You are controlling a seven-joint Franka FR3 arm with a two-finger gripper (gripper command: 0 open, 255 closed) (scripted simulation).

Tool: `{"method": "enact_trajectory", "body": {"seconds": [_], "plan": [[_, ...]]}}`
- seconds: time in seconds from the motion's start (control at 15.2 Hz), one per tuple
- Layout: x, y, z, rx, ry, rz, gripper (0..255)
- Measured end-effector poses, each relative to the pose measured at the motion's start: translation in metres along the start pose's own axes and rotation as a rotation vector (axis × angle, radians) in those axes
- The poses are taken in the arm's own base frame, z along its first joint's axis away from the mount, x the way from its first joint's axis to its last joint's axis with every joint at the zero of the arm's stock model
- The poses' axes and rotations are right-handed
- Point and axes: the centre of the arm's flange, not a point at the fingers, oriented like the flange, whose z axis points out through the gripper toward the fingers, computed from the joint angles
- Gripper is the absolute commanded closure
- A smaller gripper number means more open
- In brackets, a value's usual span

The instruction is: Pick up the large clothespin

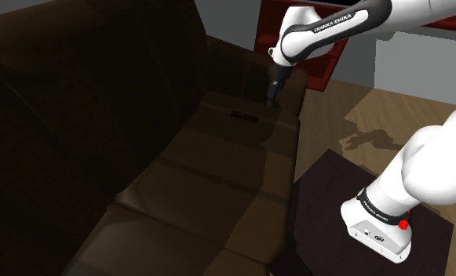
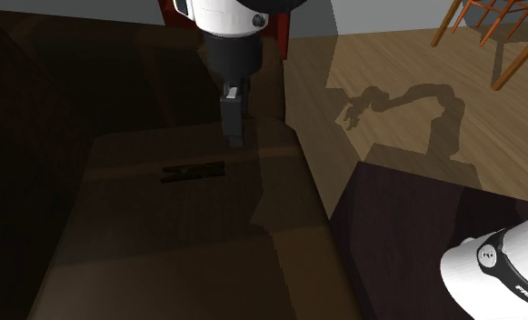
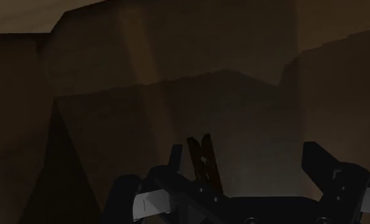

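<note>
A dark clothespin (image 1: 246,118) lies flat on the far seat cushion of a dark brown sofa (image 1: 187,188). In the second exterior view the clothespin (image 2: 194,171) rests just below and to the left of my black gripper (image 2: 234,136), which hangs a little above the cushion and points down. In the shoulder view the gripper (image 1: 273,96) hovers just beyond the pin, near the sofa's far armrest. In the wrist view the gripper (image 3: 246,167) is open, and the clothespin (image 3: 204,165) shows between the fingers, closer to one finger (image 3: 175,159) and untouched.
The sofa's backrest (image 1: 77,86) rises along the shoulder view's left. A red cabinet (image 1: 328,47) stands behind the sofa's end. Wooden floor (image 1: 375,118) and my dark stand (image 1: 328,204) lie to the right. A wooden chair (image 2: 489,27) stands far off.
</note>
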Motion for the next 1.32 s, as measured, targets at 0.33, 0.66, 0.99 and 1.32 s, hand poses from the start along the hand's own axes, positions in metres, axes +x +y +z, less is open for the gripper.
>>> {"method": "enact_trajectory", "body": {"seconds": [0.33, 0.66, 0.99, 1.32], "plan": [[0.05, 0.007, 0.046, 0.007, 0.006, -0.07, 0], [0.1, 0.017, 0.089, 0.015, 0.012, -0.14, 0], [0.121, 0.022, 0.121, 0.019, 0.016, -0.173, 0], [0.123, 0.021, 0.148, 0.019, 0.015, -0.174, 0]]}}
